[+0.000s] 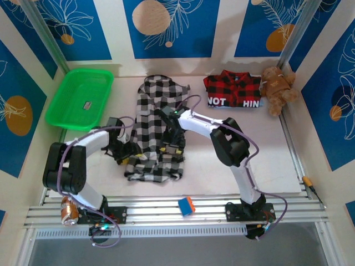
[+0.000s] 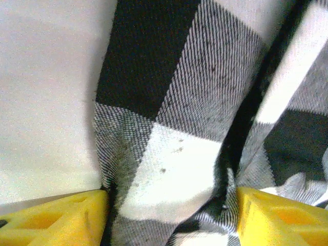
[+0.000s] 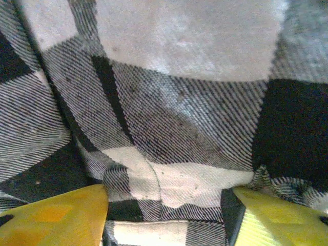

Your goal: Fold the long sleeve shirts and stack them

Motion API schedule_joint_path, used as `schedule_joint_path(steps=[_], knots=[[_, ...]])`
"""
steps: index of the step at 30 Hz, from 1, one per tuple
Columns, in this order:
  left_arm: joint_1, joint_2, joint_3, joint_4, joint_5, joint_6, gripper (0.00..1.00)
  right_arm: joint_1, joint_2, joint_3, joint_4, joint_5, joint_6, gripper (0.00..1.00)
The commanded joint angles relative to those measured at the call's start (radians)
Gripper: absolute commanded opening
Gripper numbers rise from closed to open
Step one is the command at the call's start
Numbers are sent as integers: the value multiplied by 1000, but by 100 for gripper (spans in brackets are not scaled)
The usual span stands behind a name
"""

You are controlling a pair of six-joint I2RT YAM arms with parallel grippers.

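White table (image 2: 46,102) open beside checked shirt (image 2: 205,92) edge.

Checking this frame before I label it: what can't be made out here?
Left hand, left wrist view: fingers cut off by the bottom edge; checked shirt bunches between them, so a pinch can't be confirmed.
Right hand, right wrist view: likewise, cloth between cropped fingers.
Red plaid shirt, top view: the middle of the white lettering is lost in a fold.
Small item in the green basket, top view: too small to identify.
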Motion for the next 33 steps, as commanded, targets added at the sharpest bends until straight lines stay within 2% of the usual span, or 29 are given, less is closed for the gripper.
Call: schedule_joint_path(steps=[1,6,10,13,22,27,33], knots=[[-31,-47,-72,-66,38,-67,70,-20,-119,-48,-29,29,-82,65],[-29,-183,-50,-175,-60,-89,79,-10,-319,-161,-55,-1,-80,71],[-29,-229,-68,-182,-32,-112,81,-37,-455,-324,-23,-64,-84,76],[-33,-259,-103,-193,-18,-117,81,-62,-502,-459,63,-173,-119,76],[-70,-312,-202,-202,5,-150,76,-60,-473,-637,191,-292,-158,72],[-114,-313,-239,-154,18,-195,72,-35,-449,-649,214,-323,-156,69],[-124,-284,-254,-71,46,-235,68,-12,-407,-649,229,-345,-157,64]])
